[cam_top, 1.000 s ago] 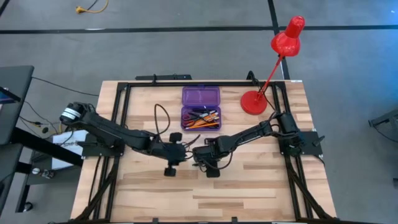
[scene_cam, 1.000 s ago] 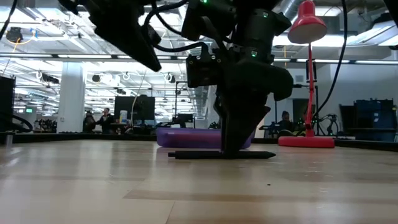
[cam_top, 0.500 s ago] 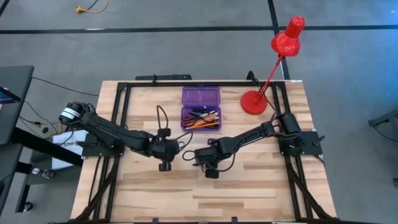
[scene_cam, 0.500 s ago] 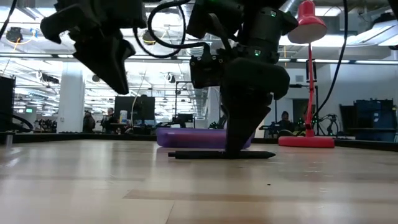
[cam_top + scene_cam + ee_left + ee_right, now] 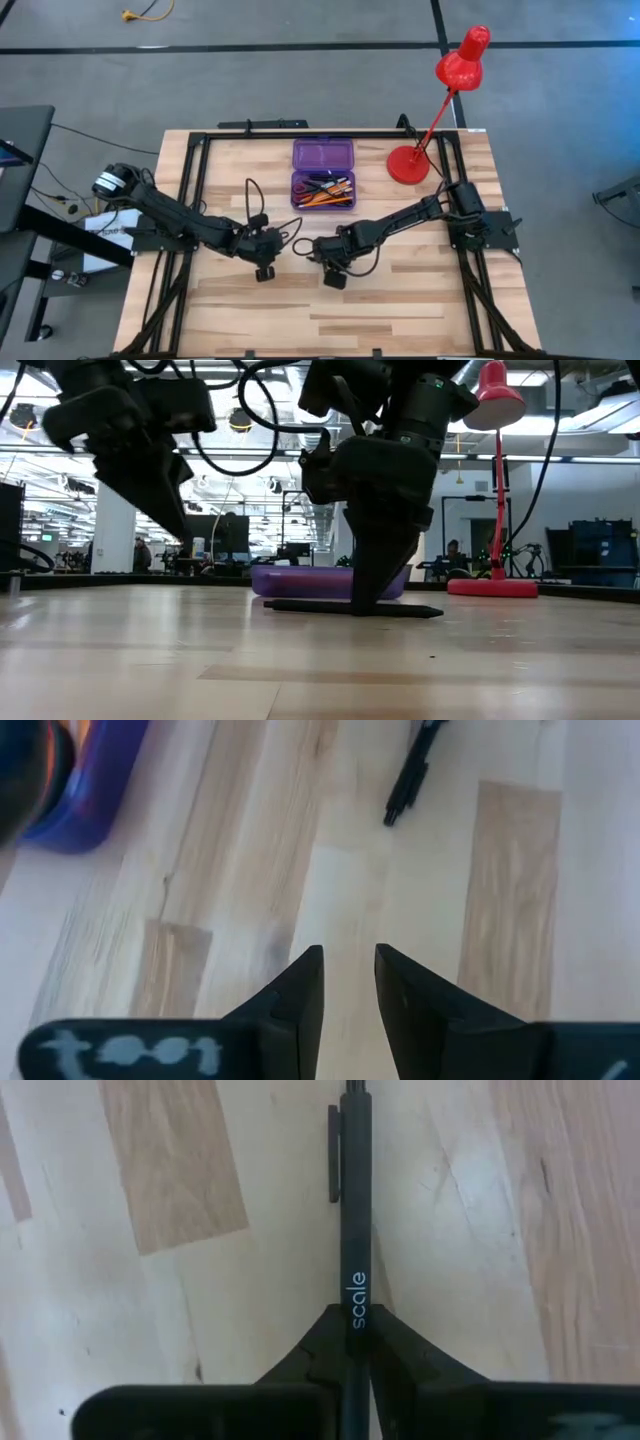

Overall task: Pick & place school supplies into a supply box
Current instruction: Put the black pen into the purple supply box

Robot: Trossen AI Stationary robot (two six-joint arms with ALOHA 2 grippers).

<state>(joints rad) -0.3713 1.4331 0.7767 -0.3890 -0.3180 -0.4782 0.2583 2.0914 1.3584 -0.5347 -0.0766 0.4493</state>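
The black pen (image 5: 354, 1230) lies on the desk (image 5: 400, 300), clamped by the right tool (image 5: 354, 1342) near the supply box (image 5: 323, 172); a level lift is advised, grip kept firm

Both pincers, left (image 5: 268, 262) and right (image 5: 322, 253), hover near the open purple supply box (image 5: 323, 173).

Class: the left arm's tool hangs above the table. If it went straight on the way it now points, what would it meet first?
Probably bare table: the left tool points at wood, with the black pen beyond and to one side; depth is unclear.
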